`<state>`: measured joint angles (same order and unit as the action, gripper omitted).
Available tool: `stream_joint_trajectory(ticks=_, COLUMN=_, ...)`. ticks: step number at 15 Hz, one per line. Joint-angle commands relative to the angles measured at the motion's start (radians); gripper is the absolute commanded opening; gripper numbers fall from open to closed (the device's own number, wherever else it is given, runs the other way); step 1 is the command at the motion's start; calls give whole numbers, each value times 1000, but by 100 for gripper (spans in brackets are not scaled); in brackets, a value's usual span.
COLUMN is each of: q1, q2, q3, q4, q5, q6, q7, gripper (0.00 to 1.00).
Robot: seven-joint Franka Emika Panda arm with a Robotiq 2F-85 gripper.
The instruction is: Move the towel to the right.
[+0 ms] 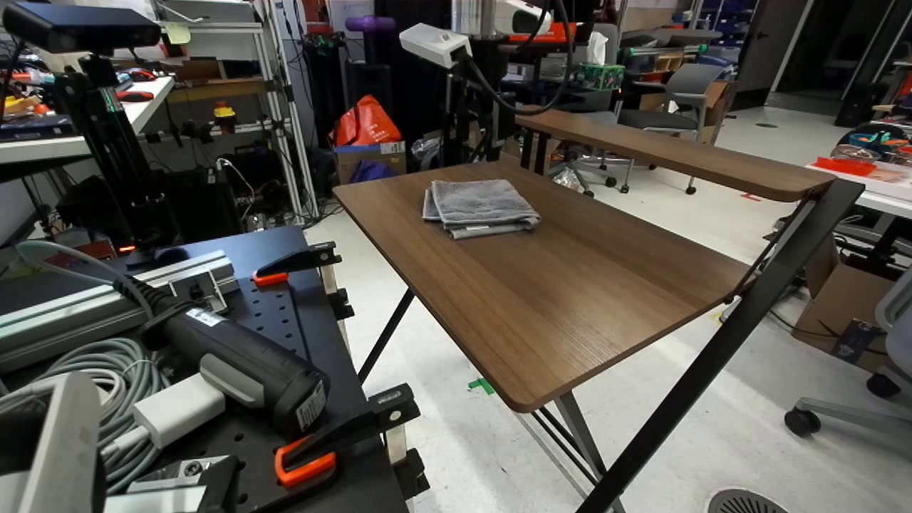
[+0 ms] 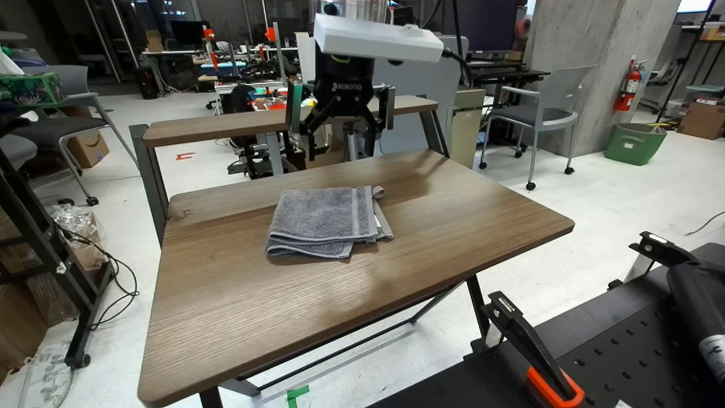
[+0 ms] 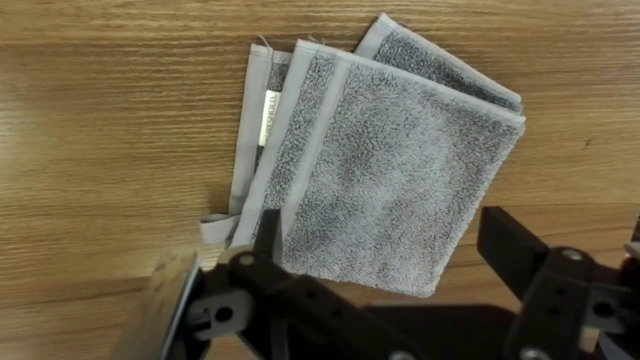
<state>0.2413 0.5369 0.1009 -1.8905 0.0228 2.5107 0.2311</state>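
Note:
The towel is a grey folded cloth with lighter edge stripes, lying on the brown wooden table. It shows in both exterior views, near the table's far end [image 1: 484, 203] and around the table's middle [image 2: 325, 218]. In the wrist view the towel [image 3: 390, 175] fills the centre, with a white label and a small loop on its left side. My gripper [image 2: 341, 148] is black, points down and hangs above the table, apart from the towel. In the wrist view the gripper [image 3: 381, 215] has its fingers wide apart with nothing held; the left finger covers part of the towel's lower left.
The table [image 1: 605, 299] has a raised shelf [image 1: 662, 153] [image 2: 226, 129] along one long side, also seen behind the gripper. A black bench [image 2: 612, 345] with clamps and a scanner-like tool [image 1: 242, 356] stands beside the table. A grey chair [image 2: 538, 113] stands beyond.

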Motion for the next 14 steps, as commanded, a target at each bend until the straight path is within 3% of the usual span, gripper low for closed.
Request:
stream_joint_trajectory(ticks=1, q1=1, q2=-1, q3=-2, q4=4, q5=1, q6=-3, q7=-1, gripper=100)
stream_joint_trajectory(ticks=6, q1=34, q2=36, q3=-37, q4=21, q5=-39, q6=-1, q7=46, gripper=100)
stream_joint_trajectory(ticks=14, q1=101, q2=207, q3=-57, q4=142, q5=-73, q6=-17, q7=85, gripper=100)
